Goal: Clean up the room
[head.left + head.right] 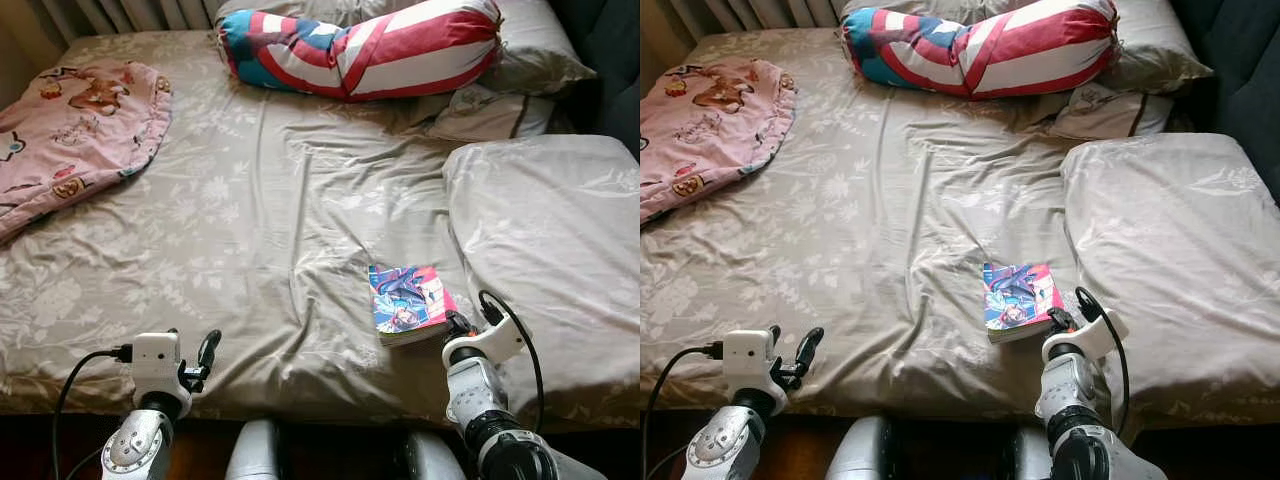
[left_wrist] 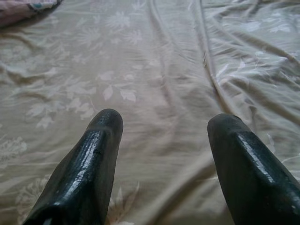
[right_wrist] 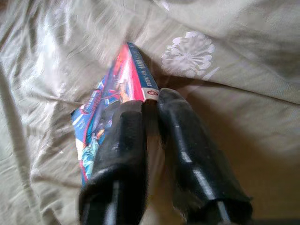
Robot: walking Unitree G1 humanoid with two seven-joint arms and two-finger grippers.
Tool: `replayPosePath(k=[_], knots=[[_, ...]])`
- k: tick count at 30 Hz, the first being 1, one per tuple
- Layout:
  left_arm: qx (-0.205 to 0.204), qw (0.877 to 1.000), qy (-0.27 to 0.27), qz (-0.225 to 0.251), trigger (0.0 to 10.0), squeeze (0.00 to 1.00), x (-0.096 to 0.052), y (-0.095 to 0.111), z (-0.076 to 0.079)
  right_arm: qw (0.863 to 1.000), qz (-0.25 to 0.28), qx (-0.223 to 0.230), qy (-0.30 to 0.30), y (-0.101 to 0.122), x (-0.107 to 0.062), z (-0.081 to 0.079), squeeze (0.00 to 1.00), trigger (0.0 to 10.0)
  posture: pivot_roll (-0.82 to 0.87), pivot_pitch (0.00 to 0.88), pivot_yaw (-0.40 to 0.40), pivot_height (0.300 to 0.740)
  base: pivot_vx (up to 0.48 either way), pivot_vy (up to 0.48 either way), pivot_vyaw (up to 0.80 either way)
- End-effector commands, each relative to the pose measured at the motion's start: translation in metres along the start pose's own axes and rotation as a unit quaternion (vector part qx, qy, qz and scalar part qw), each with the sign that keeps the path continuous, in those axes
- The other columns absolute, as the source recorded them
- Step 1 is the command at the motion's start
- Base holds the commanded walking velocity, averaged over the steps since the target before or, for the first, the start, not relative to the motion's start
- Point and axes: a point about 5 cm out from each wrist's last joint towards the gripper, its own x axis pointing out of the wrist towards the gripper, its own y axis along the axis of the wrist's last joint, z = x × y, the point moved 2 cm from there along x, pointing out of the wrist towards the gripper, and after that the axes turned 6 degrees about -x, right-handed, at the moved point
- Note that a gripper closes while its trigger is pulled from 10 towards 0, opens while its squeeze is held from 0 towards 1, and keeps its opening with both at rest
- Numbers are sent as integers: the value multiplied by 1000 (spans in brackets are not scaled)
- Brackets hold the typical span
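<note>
Looking down, I saw a bed [image 1: 250, 200] under a beige floral sheet, with a striped bolster [image 1: 360, 45] at its head, a pink blanket [image 1: 70, 130] at left and a grey pillow [image 1: 560, 250] at right. The bed's far edges were cut off. My right gripper [image 3: 150, 101] clenched the comic book's [image 1: 408, 300] near corner; my left gripper [image 2: 164, 126] hovered released above the sheet.
</note>
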Motion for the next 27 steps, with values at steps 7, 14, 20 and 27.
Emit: replayPosePath(k=[7, 14, 20, 27], knots=[[3, 1000, 11, -21, 10000, 0, -4, -9, -8, 999, -12, -9, -31, -6, -4, 13, 910, 10000, 122, 214, 68, 651, 0, 0, 0], [4, 1000, 10, -23, 10000, 0, 0, -9, -8, 998, -35, -23, -49, -18, -8, 20, 910, 10000, 116, 202, 67, 651, 0, 0, 0], [4, 1000, 9, -25, 10000, 0, 6, -9, -7, 997, -48, -36, -37, -29, -13, 21, 890, 10000, 103, 182, 63, 651, 0, 0, 0], [-1, 1000, 9, -24, 10000, 0, 14, -10, -5, 985, -31, -158, 54, -32, -14, -2, 55, 10000, 73, 158, 54, 651, 0, 0, 0]])
